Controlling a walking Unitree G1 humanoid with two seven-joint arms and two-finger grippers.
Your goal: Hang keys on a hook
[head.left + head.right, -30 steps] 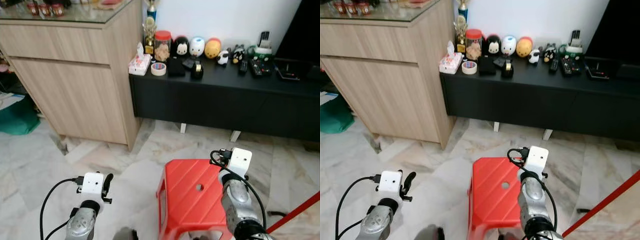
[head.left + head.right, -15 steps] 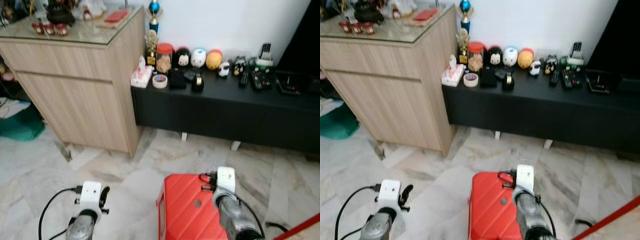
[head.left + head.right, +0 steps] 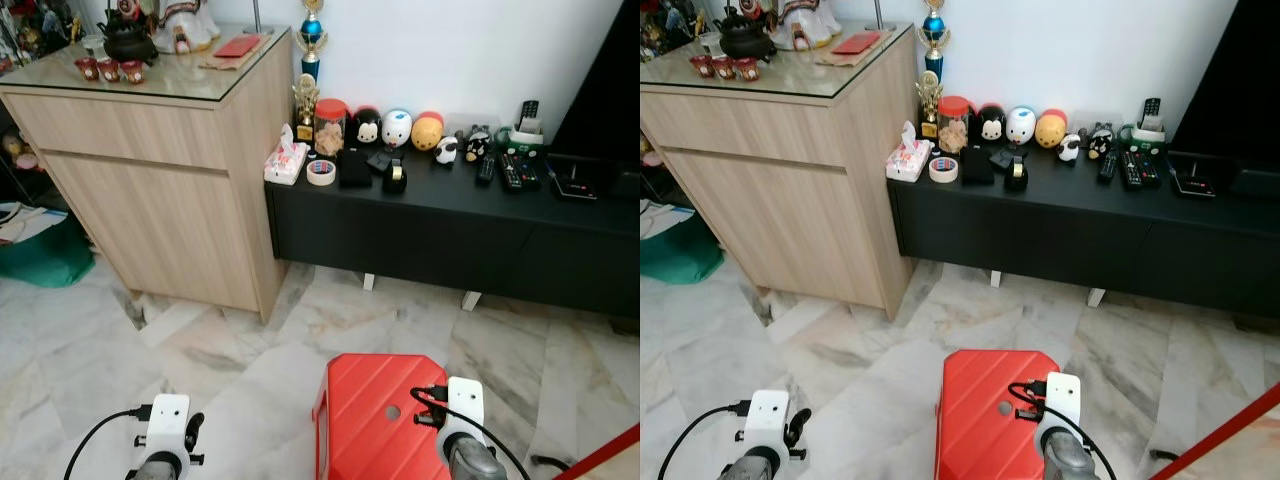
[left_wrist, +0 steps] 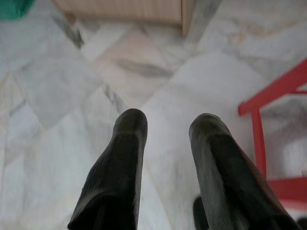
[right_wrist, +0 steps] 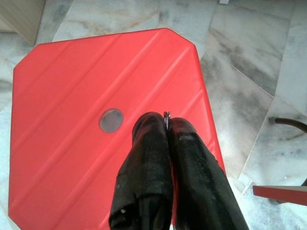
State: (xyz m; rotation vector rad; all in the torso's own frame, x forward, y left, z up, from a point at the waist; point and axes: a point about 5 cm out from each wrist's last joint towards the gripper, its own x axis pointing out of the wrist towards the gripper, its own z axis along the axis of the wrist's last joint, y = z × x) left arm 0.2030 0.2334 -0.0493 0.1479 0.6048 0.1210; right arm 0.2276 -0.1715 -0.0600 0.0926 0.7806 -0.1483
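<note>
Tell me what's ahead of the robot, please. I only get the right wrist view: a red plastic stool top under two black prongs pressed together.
Observer: Ahead, a long low black cabinet stands against the white wall, with round toy figures on top.
Operator: Anything beside it?
Observer: On the robot's left stands a taller light-wood cabinet with a glass top.
Operator: And the other arm?
Observer: The left gripper hangs over the grey marble floor, jaws apart, holding nothing.

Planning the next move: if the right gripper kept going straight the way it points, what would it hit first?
Probably the red stool: the right gripper points down at its top, shut on something thin and metallic.
</note>
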